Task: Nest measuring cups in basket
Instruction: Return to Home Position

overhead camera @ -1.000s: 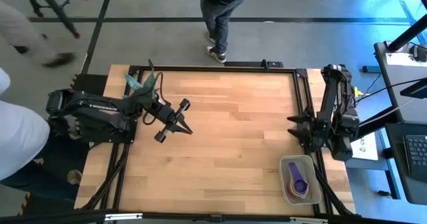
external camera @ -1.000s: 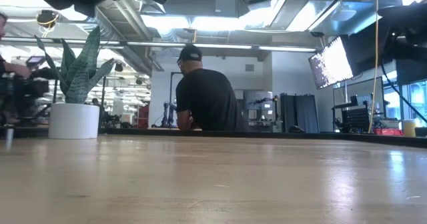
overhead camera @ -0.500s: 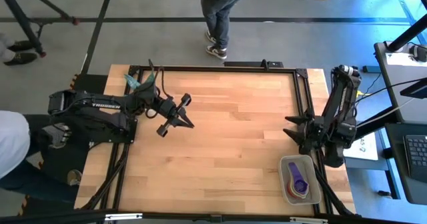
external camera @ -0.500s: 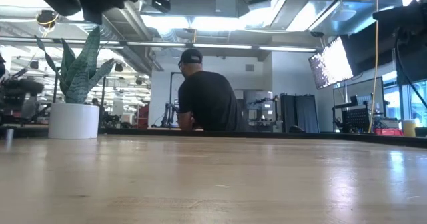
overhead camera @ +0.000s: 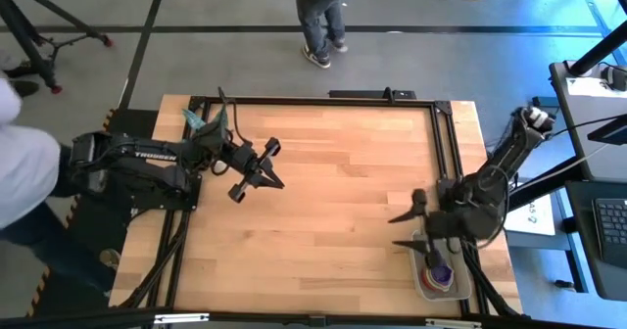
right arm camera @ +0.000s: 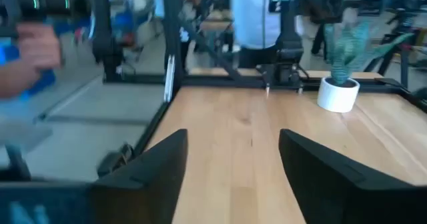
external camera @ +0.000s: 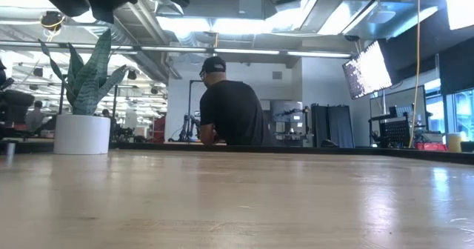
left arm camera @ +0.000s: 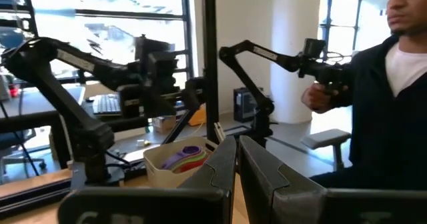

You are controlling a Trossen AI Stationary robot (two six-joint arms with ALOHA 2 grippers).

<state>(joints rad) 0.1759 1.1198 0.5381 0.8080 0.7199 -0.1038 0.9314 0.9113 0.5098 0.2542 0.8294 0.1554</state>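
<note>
Now spread, the right end effector (overhead camera: 404, 228) hovers beside the basket (overhead camera: 419, 280); left end effector (overhead camera: 277, 182) pressed together.

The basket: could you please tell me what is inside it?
Nested measuring cups sit inside the basket, purple uppermost, red and green edges below. The cups beneath are covered, and in the high view the right arm hides part of the basket.
</note>
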